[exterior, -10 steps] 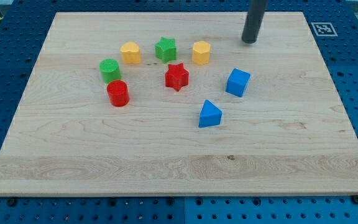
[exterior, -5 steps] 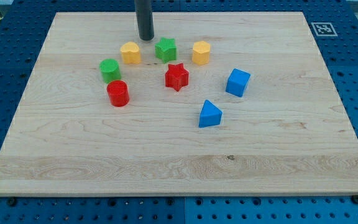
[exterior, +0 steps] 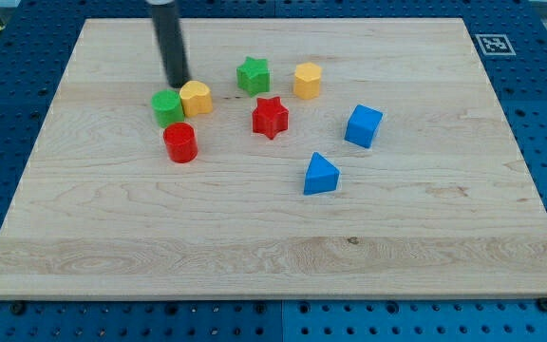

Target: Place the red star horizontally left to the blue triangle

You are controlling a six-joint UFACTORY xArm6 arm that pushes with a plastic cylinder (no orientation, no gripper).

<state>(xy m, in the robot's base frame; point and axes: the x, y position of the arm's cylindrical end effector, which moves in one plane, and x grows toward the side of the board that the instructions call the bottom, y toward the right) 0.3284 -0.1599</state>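
The red star [exterior: 270,117] lies near the board's middle, up and to the left of the blue triangle [exterior: 320,175]. My tip [exterior: 178,84] stands at the upper left, just above the green block [exterior: 167,107] and the yellow block [exterior: 196,98], which touch each other. The tip is well to the left of the red star and apart from it.
A red cylinder [exterior: 180,142] sits below the green block. A green star [exterior: 253,75] and a second yellow block [exterior: 307,81] lie above the red star. A blue cube [exterior: 363,125] is right of it. The wooden board [exterior: 273,256] lies on a blue perforated table.
My tip has swept from the upper right to the upper left. The left yellow block has shifted down and now touches the green block.
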